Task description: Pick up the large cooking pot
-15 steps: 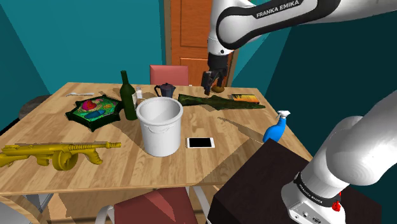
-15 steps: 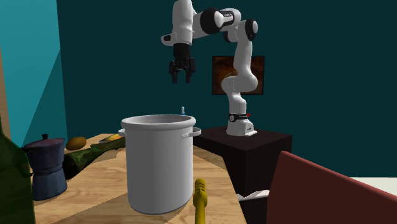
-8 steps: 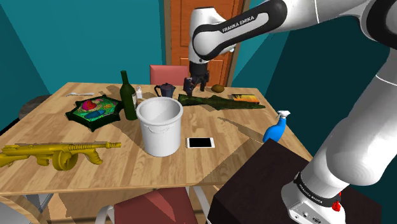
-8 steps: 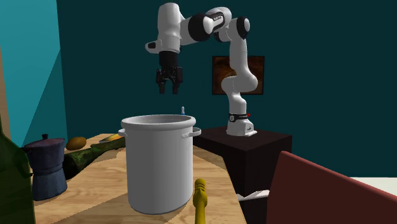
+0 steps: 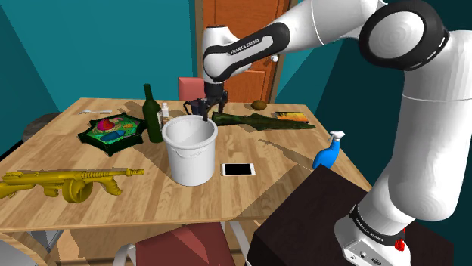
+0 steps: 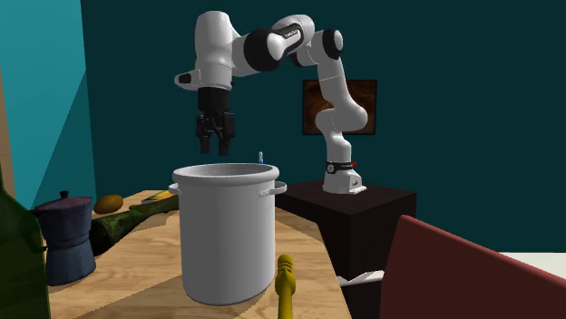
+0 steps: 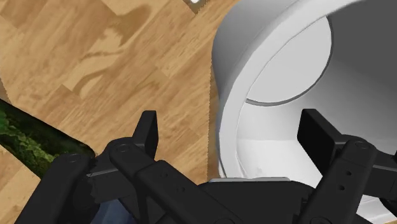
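The large pot (image 5: 190,150) is a tall pale grey cylinder with small side handles, standing upright near the middle of the wooden table (image 5: 287,170). It looms in the foreground of the second exterior view as the pot (image 6: 227,236). My black gripper (image 5: 205,112) hangs just above the pot's far rim, pointing down, fingers apart. From the second exterior view, the gripper (image 6: 216,149) hovers a short way over the rim. In the wrist view the gripper (image 7: 231,130) is open and holds nothing, with the pot's rim and hollow inside (image 7: 273,76) below and between the fingers.
Close behind the pot stand a green bottle (image 5: 153,113) and a dark blue moka pot (image 5: 197,106). A phone (image 5: 238,169), a long green camouflaged object (image 5: 261,121), a blue spray bottle (image 5: 328,153), a yellow toy gun (image 5: 68,181) and a green plate (image 5: 113,131) lie around.
The arm has swung towards the shoulder view's left and lowered, carrying the gripper from over the table's far side to just above the pot's rim. The fingers stayed open.
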Tool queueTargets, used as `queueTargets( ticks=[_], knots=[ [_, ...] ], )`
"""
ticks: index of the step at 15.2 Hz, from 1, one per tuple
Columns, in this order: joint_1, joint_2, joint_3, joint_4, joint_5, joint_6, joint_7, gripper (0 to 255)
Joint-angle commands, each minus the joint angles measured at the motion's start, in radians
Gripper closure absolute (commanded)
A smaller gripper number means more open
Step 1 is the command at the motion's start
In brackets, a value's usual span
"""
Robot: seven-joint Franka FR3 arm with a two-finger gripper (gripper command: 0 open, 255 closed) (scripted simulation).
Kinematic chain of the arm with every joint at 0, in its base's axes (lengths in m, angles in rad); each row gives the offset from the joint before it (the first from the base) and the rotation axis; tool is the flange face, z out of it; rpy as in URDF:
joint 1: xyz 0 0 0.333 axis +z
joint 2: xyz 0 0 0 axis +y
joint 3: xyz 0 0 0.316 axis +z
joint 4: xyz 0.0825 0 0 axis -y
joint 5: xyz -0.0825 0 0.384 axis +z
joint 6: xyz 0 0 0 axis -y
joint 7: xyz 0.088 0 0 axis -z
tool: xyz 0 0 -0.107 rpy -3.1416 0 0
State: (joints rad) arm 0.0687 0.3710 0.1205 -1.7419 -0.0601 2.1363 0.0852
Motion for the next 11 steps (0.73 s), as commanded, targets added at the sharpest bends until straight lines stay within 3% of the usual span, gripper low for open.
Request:
queueTargets(
  ticks=[1, 11],
  knots=[
    [0.008, 0.082, 0.000, 0.092, -0.005, -0.008, 0.006, 0],
    [0.012, 0.142, -0.005, 0.072, -0.012, 0.071, 0.012, 0]
  ],
)
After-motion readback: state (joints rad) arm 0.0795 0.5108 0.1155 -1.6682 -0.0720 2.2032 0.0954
